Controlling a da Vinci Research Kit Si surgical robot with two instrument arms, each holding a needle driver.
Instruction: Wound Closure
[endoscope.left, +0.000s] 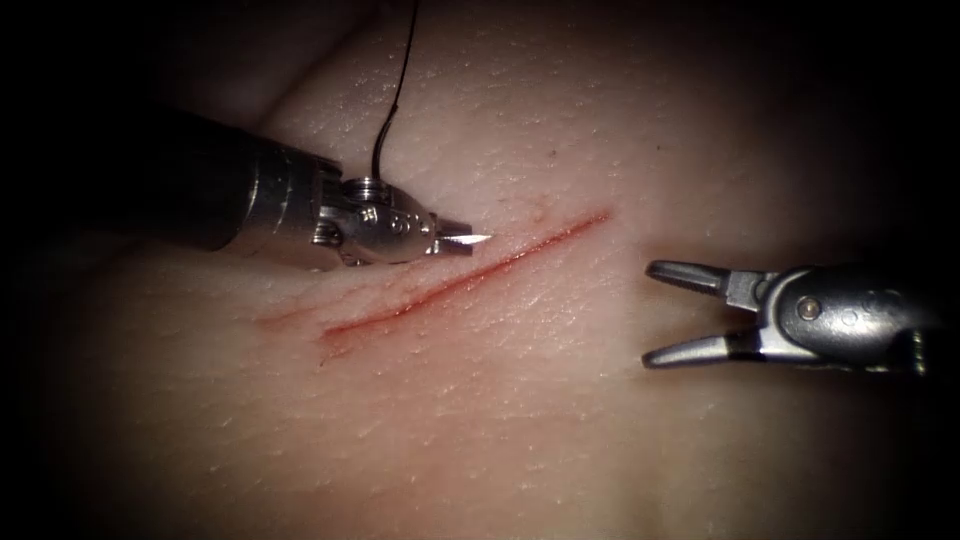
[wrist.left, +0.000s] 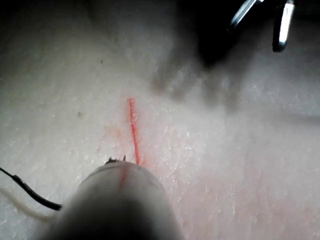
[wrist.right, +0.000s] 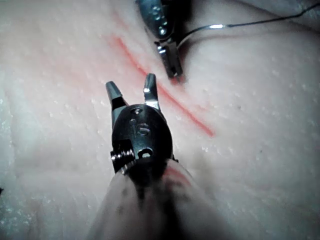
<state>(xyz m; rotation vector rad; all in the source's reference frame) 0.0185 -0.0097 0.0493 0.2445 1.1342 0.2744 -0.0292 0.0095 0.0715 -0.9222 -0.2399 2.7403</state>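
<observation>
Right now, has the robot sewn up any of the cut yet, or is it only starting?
Only starting. Done: nothing, the cut in the tissue lies open with no stitches along it. In hand: the left tool, on the cut's left side, is shut on the needle, its point just above the skin, not in the tissue; the thread trails up behind it. The right tool waits open, holding nothing. Left: all the stitching.
</observation>
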